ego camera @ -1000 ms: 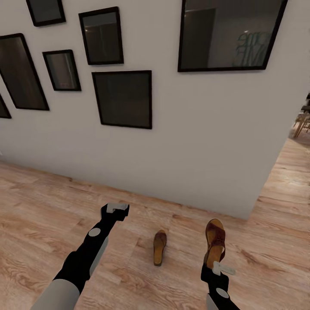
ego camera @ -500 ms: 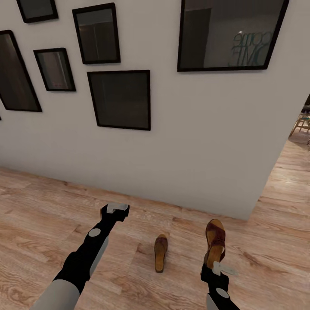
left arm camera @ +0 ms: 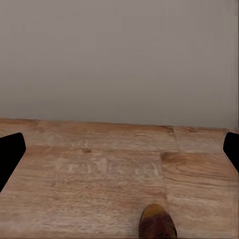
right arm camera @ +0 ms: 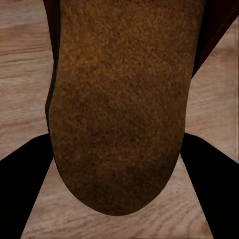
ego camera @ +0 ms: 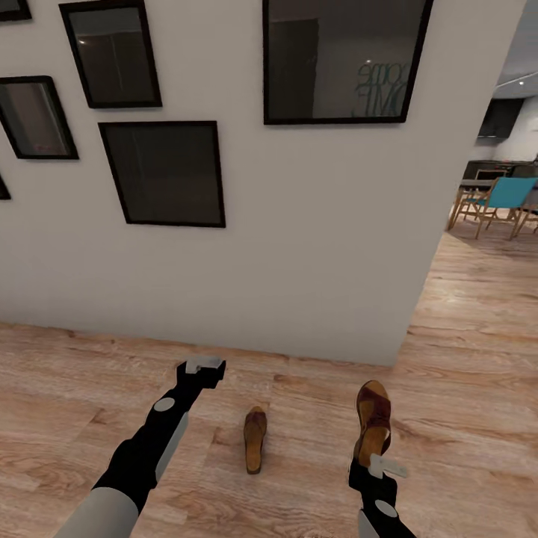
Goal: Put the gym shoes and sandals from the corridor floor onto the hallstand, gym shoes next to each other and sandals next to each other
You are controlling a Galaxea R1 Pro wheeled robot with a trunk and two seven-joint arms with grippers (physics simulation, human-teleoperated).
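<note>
Head view shows the right gripper (ego camera: 379, 465) clamped on the heel end of one sandal (ego camera: 373, 420), which runs away from the fingers toward twelve o'clock, toe pointing at the wall (ego camera: 321, 246). The left gripper (ego camera: 203, 366) hangs above the corridor floor (ego camera: 90, 388) with nothing in it; whether its fingers are spread cannot be told here. The second sandal (ego camera: 255, 438) lies on the planks at about four o'clock from the left gripper, near it, its long axis also running roughly twelve to six, and the left arm looks nearer to it than the loaded right. The left wrist view adds two dark fingers (left arm camera: 11, 154) set wide apart and the sandal's toe between them, while the right wrist view gives the held sandal's sole close up between its fingers. The hallstand and gym shoes are elsewhere.
</note>
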